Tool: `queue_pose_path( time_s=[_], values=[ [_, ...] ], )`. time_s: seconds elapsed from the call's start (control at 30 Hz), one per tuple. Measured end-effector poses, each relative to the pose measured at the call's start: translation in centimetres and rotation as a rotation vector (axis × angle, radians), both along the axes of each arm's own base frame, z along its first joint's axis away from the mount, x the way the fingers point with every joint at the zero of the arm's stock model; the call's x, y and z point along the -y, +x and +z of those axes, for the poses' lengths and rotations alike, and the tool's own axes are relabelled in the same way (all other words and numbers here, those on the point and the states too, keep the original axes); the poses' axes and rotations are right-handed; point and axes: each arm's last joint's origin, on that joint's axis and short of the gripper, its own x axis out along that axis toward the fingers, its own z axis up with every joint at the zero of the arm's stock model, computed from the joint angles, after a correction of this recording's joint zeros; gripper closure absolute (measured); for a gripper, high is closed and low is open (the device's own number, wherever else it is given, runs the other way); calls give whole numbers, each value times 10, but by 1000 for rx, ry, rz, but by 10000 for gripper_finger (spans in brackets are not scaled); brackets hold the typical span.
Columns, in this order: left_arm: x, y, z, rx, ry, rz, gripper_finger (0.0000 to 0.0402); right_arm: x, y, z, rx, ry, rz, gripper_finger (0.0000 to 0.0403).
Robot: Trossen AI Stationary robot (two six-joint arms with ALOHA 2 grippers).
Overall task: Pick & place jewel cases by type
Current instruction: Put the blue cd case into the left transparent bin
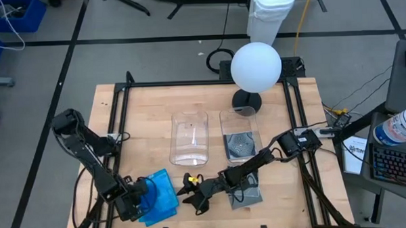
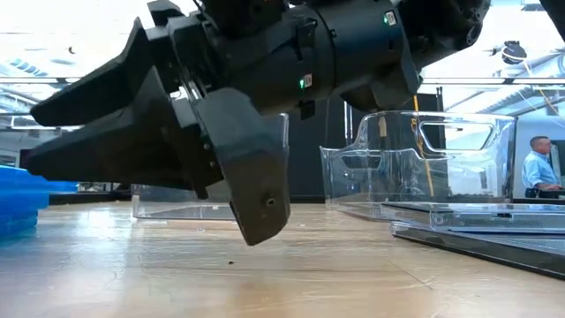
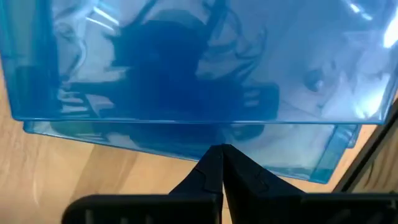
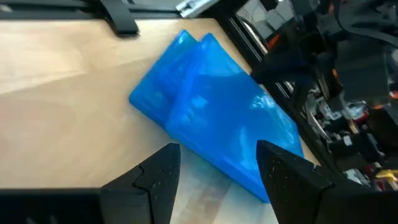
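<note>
Two bright blue jewel cases [image 1: 160, 195] lie flat, stacked askew, on the wooden table near its front left. My left gripper [image 3: 221, 149] is shut and points steeply down at the stack's left edge [image 3: 186, 140]. My right gripper [image 4: 217, 148] is open and nearly level. It faces the stack [image 4: 211, 118] from the table's right, and a corner of the stack lies just ahead of its gap. Clear grey jewel cases [image 1: 250, 193] lie flat under the right arm. One more [image 1: 241, 145] lies in the right tub. My left gripper's shut fingertips [image 3: 214, 163] stand at the edge of the lower blue case [image 3: 261, 149], coming from above. The fingers themselves cover the meeting point, so I cannot tell whether they touch it.
Two clear plastic tubs [image 1: 190, 138] [image 1: 238, 123] stand side by side at mid-table. A white globe lamp [image 1: 255, 66] stands behind them. A black frame [image 1: 119, 124] rims the table. A person [image 2: 536, 168] stands in the room beyond.
</note>
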Motion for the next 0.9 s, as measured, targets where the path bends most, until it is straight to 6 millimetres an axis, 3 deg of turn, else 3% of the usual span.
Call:
queue_pose_path(
  time_s=[0.23, 0.53, 0.9],
  values=[
    [1, 4, -3, 8, 2, -4, 391, -1, 0, 0, -35, 118, -5, 202],
    [0, 4, -2, 23, 3, -11, 397, 14, 7, 10, -169, 734, -235, 202],
    [-2, 6, -4, 106, 72, -61, 395, 34, 5, 22, -665, 1330, -397, 202]
  ],
)
